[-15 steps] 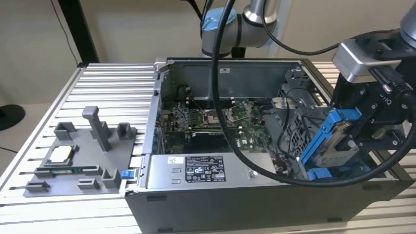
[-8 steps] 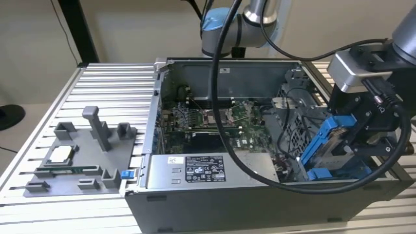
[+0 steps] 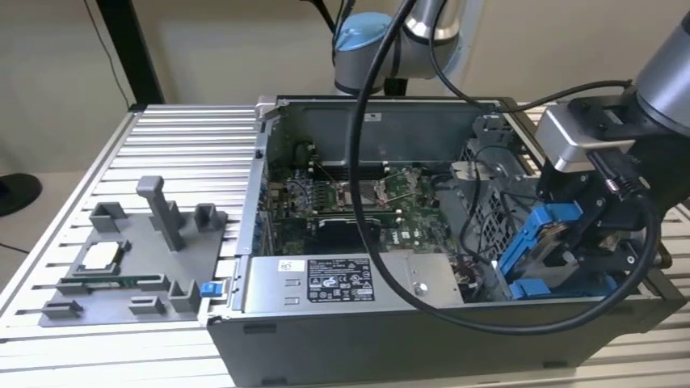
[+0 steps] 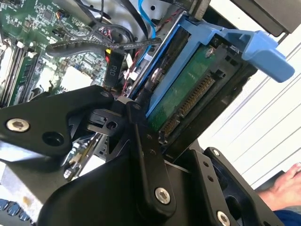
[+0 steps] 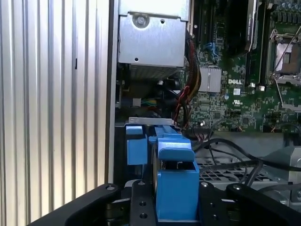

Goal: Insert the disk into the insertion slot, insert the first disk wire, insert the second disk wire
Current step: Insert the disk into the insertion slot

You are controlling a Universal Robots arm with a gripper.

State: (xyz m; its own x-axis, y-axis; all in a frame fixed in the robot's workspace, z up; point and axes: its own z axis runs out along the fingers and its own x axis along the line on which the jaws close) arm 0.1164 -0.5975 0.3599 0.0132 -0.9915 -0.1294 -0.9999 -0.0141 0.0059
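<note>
Bright blue plastic, smooth with a soft sheen, frames the disk (image 5: pixel 176 181), and in the second wrist view its underside shows a green circuit board with gold-toned contacts. The gripper (image 5: pixel 174 203) is matt black, its links dotted with shiny metal screw heads (image 4: pixel 162 195). The table (image 3: pixel 161 129) is ribbed silvery metal, dull rather than polished. The fixture (image 3: pixel 140 267) looks like flat grey matt plastic. The computer case (image 3: pixel 377 343) is grey sheet metal, matt, and the power-supply box (image 3: pixel 426 279) is bare metal with a white paper label (image 3: pixel 323 283). The thick cable (image 3: pixel 372 242) is black, smooth and faintly glossy. The motherboard (image 5: pixel 225 103) is lacquered green.
</note>
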